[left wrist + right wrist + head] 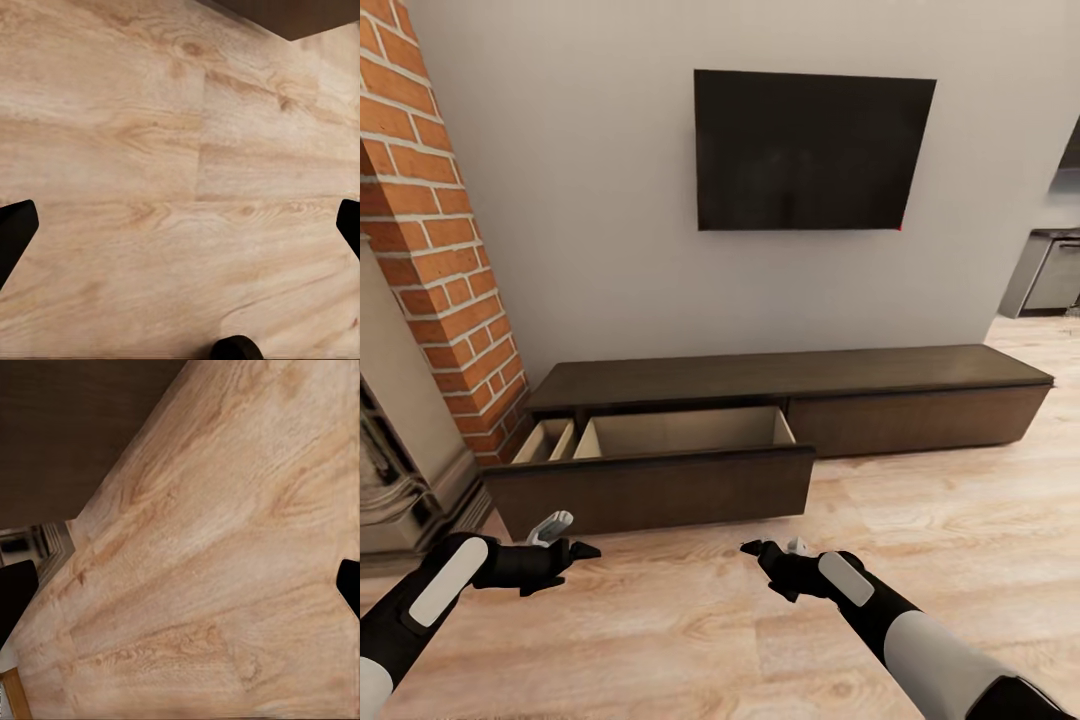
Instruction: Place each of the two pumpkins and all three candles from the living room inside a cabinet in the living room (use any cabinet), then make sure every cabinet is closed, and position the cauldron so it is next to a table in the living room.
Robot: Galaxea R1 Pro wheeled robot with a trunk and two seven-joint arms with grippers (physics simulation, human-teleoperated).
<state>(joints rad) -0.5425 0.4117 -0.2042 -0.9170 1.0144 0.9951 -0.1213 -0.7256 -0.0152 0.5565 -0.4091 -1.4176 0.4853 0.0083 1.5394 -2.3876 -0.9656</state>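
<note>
The long, low dark-brown cabinet (pixel 790 375) stands against the grey wall. Its wide left drawer (pixel 685 432) is pulled out, showing pale beige walls; its floor is hidden behind the drawer front (pixel 650 490). My left gripper (pixel 575 550) and right gripper (pixel 755 548) hover low over the wooden floor just in front of that drawer, tips pointing toward each other. Both are open with nothing between the fingers (pixel 13 232) (pixel 15 592). The right wrist view catches the dark drawer front (pixel 67 427). The pumpkins, candles, cauldron and table are out of view.
A brick column (pixel 440 250) and a pale stone fireplace surround (pixel 400 450) stand close on the left. A black TV (pixel 810 150) hangs above the cabinet. Grey kitchen units (pixel 1050 275) show at the far right. Light wooden floor (pixel 920 520) stretches rightward.
</note>
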